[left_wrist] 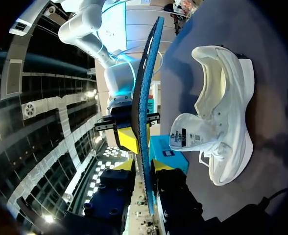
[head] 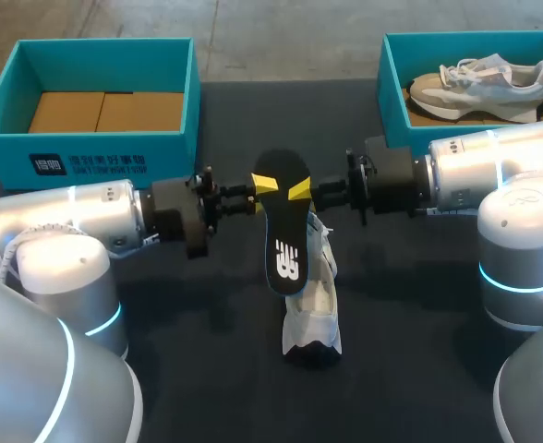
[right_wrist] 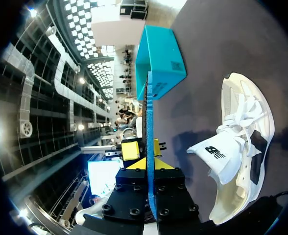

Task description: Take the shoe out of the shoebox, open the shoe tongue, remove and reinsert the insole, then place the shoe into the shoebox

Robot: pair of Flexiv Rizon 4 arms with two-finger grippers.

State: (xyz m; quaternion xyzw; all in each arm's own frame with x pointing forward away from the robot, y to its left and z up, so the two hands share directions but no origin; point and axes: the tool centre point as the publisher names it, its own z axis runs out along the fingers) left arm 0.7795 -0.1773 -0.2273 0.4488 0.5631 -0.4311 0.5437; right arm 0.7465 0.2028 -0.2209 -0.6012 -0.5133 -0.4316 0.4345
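Observation:
A black insole (head: 285, 235) with a blue underside hangs upright in the air over the table's middle. My left gripper (head: 265, 183) comes in from the left, and my right gripper (head: 299, 190) meets it from the right. In the right wrist view the right gripper (right_wrist: 146, 164) is shut on the insole's (right_wrist: 149, 112) edge. Seen from the left wrist, the left gripper (left_wrist: 145, 165) has the insole (left_wrist: 146, 88) between its fingers, both pressed against it. The white shoe (head: 313, 309) lies on the dark table below, with its tongue pulled open (right_wrist: 217, 152).
An open teal shoebox (head: 96, 152) holding brown cardboard stands at the back left. A second teal shoebox (head: 392, 92) at the back right holds a grey and white shoe (head: 479, 83). Both arms reach high over the table's middle.

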